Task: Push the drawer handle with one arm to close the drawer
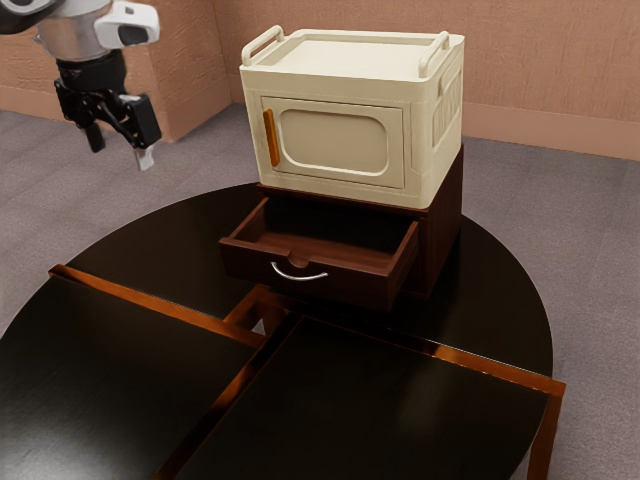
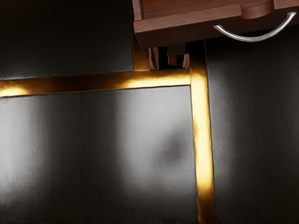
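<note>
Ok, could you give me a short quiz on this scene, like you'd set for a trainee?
1. What sits on the dark wooden cabinet?
A) a lamp
B) a cream box
C) a bowl

2. True or false: the drawer with the curved silver handle stands open.

3. Fill in the blank: the arm's two fingers stand ____ (apart or together).

Key: 1 B; 2 true; 3 apart.

I find no words, labels, brand names, numbers or signs that I can read, either in my exterior view or in my wrist view.
</note>
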Robot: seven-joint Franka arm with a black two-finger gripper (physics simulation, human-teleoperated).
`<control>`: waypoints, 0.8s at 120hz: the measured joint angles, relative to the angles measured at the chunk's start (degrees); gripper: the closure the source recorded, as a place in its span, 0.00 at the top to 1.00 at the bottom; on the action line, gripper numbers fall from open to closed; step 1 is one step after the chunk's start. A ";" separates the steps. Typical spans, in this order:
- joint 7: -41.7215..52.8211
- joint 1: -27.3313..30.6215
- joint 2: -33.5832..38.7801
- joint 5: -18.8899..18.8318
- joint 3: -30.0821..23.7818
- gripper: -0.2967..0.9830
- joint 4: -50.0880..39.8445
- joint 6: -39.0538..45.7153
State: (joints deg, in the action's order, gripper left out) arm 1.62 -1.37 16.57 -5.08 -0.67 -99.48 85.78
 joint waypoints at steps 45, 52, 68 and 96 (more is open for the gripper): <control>0.70 -0.19 -3.17 -0.46 0.01 0.71 0.06 -1.53; 0.16 -0.16 -4.59 -0.02 -0.99 0.58 -0.68 -1.16; -1.28 -2.33 -7.89 2.50 -1.36 0.35 -11.39 9.24; -5.33 -4.40 -8.95 6.58 -1.24 0.20 -22.06 29.11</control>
State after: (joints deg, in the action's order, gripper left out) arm -3.71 -5.77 7.63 1.50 -1.91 -121.54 114.89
